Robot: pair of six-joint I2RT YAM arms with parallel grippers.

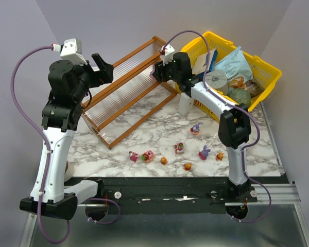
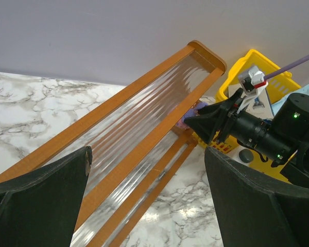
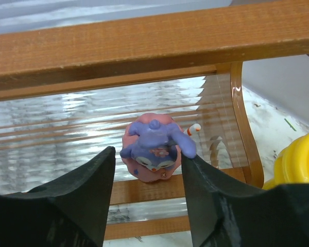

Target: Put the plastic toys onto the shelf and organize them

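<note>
R gripper flanks purple-pink figurine at shelf's 2 o'clock end, gripped or freed can't tell: open wide, retreat straight w/o tipping it

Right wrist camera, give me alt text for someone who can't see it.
A small purple and pink toy is at a clear ribbed tier of the wooden-framed shelf, between the robot's two black fingers; whether they grip it is unclear. A yellow basket edge shows at the far right.

No legible text or labels.
</note>
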